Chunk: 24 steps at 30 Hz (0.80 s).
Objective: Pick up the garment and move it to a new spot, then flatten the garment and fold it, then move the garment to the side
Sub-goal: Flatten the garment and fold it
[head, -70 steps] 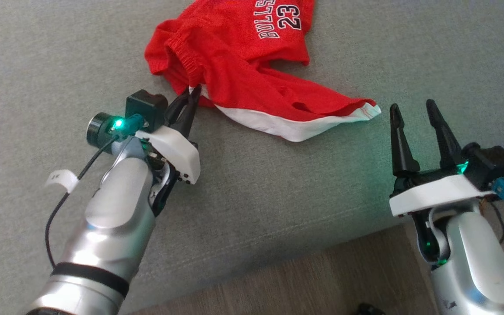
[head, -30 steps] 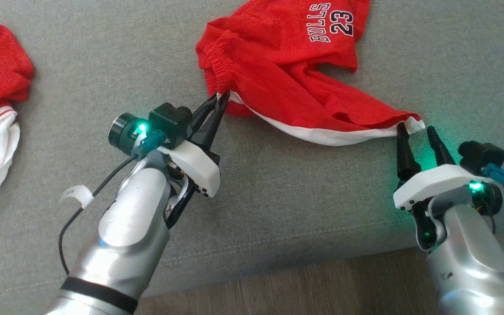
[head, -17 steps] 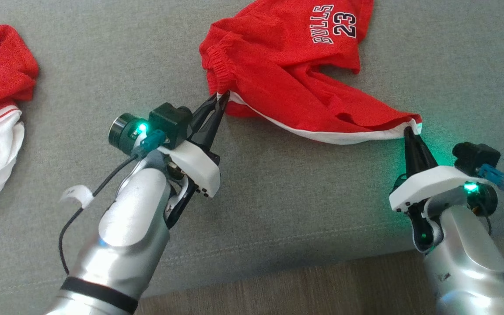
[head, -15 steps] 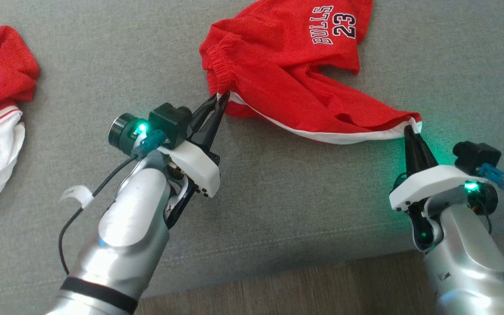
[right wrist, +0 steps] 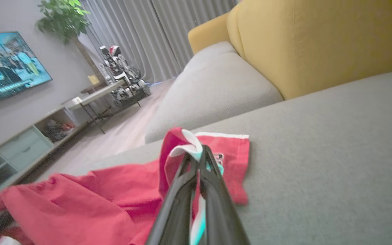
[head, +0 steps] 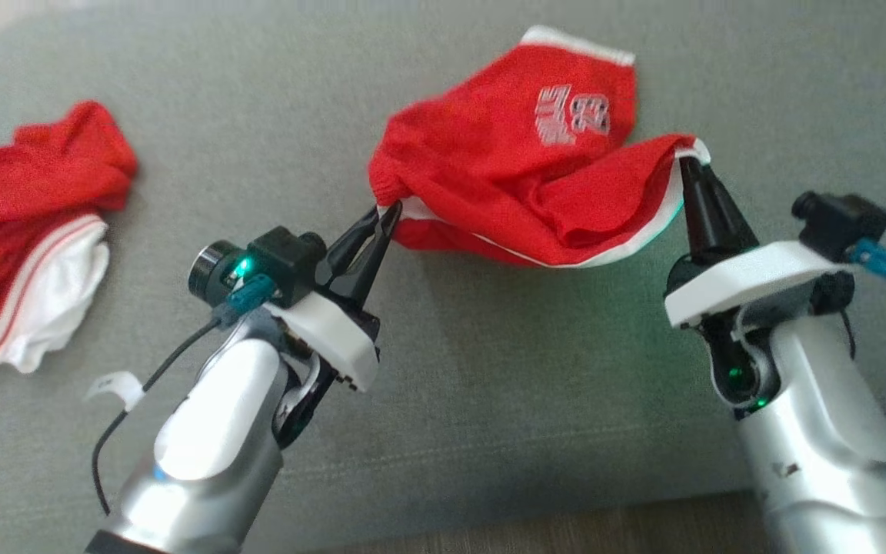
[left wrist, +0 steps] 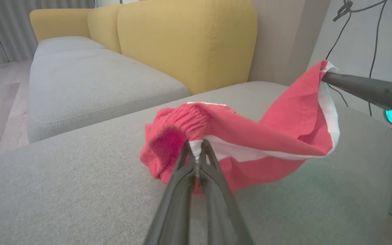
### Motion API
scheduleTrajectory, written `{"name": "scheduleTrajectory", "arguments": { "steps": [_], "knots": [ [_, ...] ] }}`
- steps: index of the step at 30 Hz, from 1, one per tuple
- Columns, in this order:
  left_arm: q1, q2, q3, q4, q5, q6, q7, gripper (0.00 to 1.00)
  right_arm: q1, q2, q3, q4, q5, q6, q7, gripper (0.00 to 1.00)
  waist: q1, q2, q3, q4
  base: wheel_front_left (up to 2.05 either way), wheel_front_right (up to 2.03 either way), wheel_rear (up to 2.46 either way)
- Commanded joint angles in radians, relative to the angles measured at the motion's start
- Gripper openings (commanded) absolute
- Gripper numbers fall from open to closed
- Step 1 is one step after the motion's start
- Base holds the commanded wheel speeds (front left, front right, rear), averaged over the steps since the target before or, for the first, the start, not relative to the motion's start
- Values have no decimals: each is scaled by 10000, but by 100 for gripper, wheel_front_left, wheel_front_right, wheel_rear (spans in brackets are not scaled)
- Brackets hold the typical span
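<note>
On grey sofa cushion point(head: 489, 400), red garment point(head: 504, 177) sags between our arms, far leg resting on cushion. Left gripper point(head: 388, 215) fingers pinched shut on waistband; right gripper point(head: 689, 163) fingers shut on white hem. We raise both level, spreading apart until taut.

The left gripper point(head: 386, 215) pinches the red shorts point(head: 512, 177) at the waistband. The right gripper point(head: 686, 165) pinches a white-trimmed hem corner, and the cloth sags between them over the grey cushion point(head: 489, 385). A red-and-white garment point(head: 35, 231) lies far left.
</note>
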State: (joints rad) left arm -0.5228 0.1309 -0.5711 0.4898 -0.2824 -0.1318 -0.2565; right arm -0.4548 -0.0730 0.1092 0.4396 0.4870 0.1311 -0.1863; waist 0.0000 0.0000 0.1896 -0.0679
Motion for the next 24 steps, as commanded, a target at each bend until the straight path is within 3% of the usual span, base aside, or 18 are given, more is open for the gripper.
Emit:
{"name": "scheduleTrajectory", "arguments": {
  "steps": [1, 12, 24],
  "knots": [
    [-266, 359, 147, -523, -367, 12, 38, 0, -58, -67, 257, -731, 541, -4, 395, 0, 0, 0, -753, 245, 0, 0, 0],
    [-598, 1324, 447, -2379, -2137, 91, 1678, 0, -1004, 141, -312, -1822, 2801, -4, 2159, 0, 0, 0, -2397, 592, 0, 0, 0],
    [-382, 1307, 781, -3170, -3039, 717, 3175, 0, -1706, 224, -822, -912, 3814, -4, 3023, 0, 0, 0, -3107, 745, 0, 0, 0]
  ]
}}
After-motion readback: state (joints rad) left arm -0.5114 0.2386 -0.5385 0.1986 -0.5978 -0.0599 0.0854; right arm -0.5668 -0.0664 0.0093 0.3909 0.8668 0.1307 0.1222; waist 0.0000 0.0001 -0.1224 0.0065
